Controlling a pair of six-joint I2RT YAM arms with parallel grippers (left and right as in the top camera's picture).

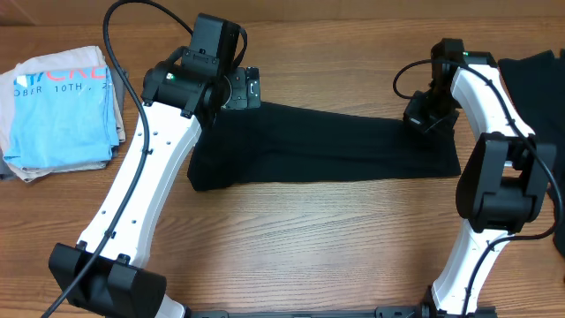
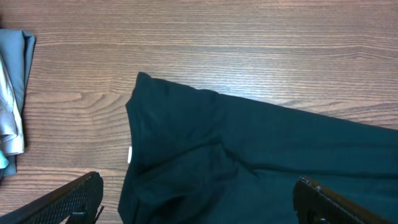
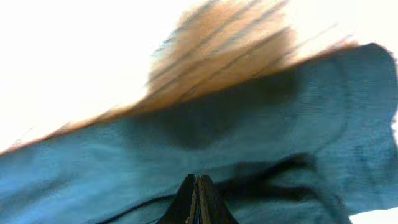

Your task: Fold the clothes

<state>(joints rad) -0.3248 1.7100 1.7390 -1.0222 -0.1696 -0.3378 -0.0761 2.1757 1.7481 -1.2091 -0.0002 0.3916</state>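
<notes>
A black T-shirt [image 1: 327, 141], one of the clothes, lies folded into a long strip across the middle of the table. My left gripper [image 1: 250, 88] hangs over its left end, open wide. In the left wrist view its fingers [image 2: 81, 196] straddle the shirt's left end [image 2: 249, 162], and nothing sits between them. My right gripper [image 1: 422, 115] is down at the strip's right end, shut. In the right wrist view its closed tip [image 3: 198, 180] rests against the dark fabric [image 3: 249, 124]. A crease runs off from the tip. Whether cloth is pinched between the jaws does not show.
A folded light-blue T-shirt with lettering [image 1: 62, 106] lies at the far left on a pale cloth; its edge shows in the left wrist view [image 2: 12, 93]. More black clothes [image 1: 534, 75] are piled at the right edge behind my right arm. Bare wood [image 1: 309, 238] lies in front of the strip.
</notes>
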